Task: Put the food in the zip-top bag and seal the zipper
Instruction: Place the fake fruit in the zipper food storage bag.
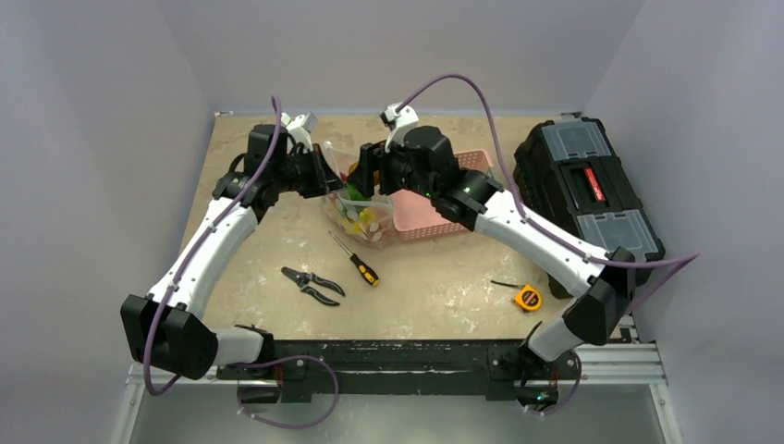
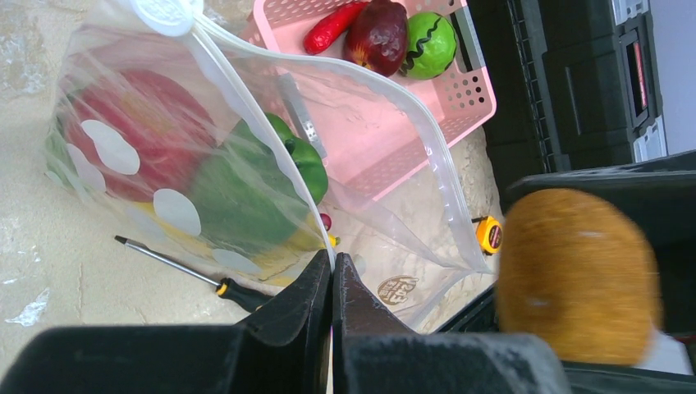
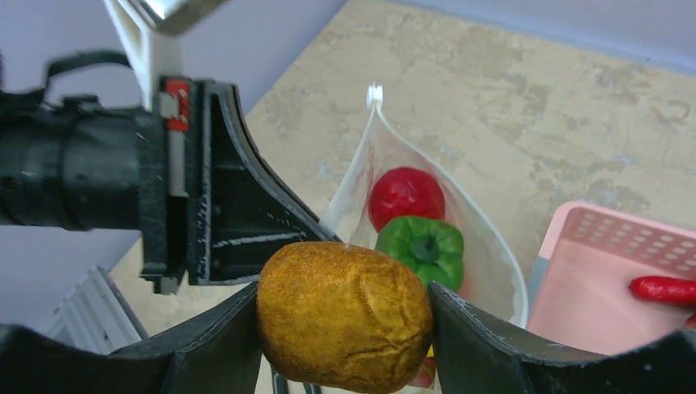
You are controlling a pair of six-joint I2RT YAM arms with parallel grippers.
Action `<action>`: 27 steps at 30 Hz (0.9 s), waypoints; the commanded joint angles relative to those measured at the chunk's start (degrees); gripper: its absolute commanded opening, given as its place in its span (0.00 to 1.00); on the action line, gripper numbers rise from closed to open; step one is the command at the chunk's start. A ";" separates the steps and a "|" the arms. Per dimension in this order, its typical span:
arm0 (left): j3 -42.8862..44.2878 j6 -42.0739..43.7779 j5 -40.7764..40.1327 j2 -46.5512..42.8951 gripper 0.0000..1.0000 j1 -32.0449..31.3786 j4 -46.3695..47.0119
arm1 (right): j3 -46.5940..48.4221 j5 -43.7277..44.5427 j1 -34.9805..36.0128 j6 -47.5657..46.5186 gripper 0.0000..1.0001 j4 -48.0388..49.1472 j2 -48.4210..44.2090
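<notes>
My right jaws grip a brown food piece [image 3: 345, 316], potato perhaps, above the zip-top bag [image 2: 164, 164] on the tabletop [image 3: 533, 107]; left jaws pinch its rim (mouth open). Descend centred, release low inside.

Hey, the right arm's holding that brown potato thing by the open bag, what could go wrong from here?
The left gripper pinches only a thin strip at the rim of the zip-top bag; the film might slip out and the mouth sag shut. The brown potato-like piece in the right gripper looks bulky against that mouth, and the green pepper and a red piece lie just inside, so it may catch or roll out.
</notes>
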 commanded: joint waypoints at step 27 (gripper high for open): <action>1.26 -0.46 1.63 -2.06 0.00 -0.01 2.93 | -2.21 6.37 1.21 -2.96 0.84 -4.78 -0.89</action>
